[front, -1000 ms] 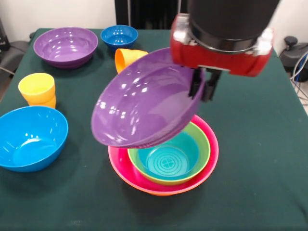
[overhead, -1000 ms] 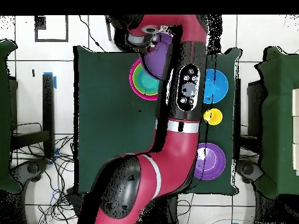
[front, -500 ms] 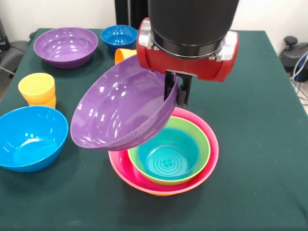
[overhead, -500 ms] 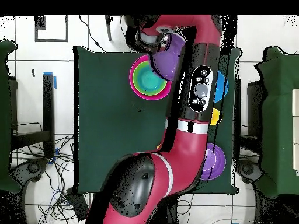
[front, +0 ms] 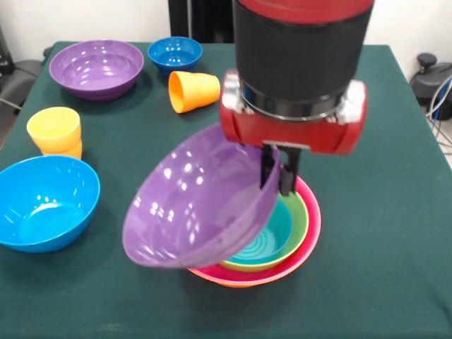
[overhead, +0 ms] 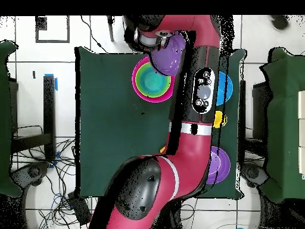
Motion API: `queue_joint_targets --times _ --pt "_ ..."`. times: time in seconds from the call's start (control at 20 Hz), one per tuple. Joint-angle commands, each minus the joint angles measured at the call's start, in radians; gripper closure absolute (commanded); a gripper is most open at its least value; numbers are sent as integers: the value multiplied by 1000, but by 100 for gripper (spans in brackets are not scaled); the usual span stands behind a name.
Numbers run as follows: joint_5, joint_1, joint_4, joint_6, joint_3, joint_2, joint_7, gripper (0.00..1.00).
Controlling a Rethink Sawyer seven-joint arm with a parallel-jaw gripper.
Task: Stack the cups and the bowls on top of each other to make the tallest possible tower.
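My gripper [front: 279,174] is clamped on the purple bowl [front: 194,201] rim, bowl tilted over the tower [front: 300,236], so next I level it and lower it in.

purple bowl [front: 198,201] hides tower's [front: 311,226] left

A dark green table [overhead: 107,119] is filling the middle of the overhead view, standing on a white tiled floor [overhead: 65,36]. A black square outline [overhead: 52,28] is lying on the floor at 11 o'clock, with a strip of blue tape [overhead: 55,82] just below it. Loose cables [overhead: 56,173] are trailing across the floor at 8 o'clock. More green-covered tables are showing at 9 o'clock [overhead: 6,119] and 3 o'clock [overhead: 280,119].
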Motion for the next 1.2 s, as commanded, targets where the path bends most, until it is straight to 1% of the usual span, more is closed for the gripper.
queue_joint_targets --times 0.05,0.1,0.2,0.35,0.45,0.5,0.55,0.6,0.8,0.95,1.0,1.2 --pt "25 16 153 -96 -24 40 -115 100" --pt "38 16 187 -123 -46 25 -106 100" --pt "61 14 214 -138 -58 23 -84 100" --pt "55 11 218 -129 -67 39 -109 100" --pt "65 1 229 -189 -61 66 -110 100" --pt "64 -5 255 -256 -72 67 -116 100" --pt "70 -8 262 -266 -72 69 -115 100" --pt "100 -18 288 -270 -66 66 -95 100" --pt "153 -34 366 -261 -78 17 -60 100" --pt "177 -35 394 -277 -84 -1 -49 100" --pt "190 -38 417 -296 -85 -13 -43 100" --pt "194 -28 425 -313 -96 -29 -44 100"
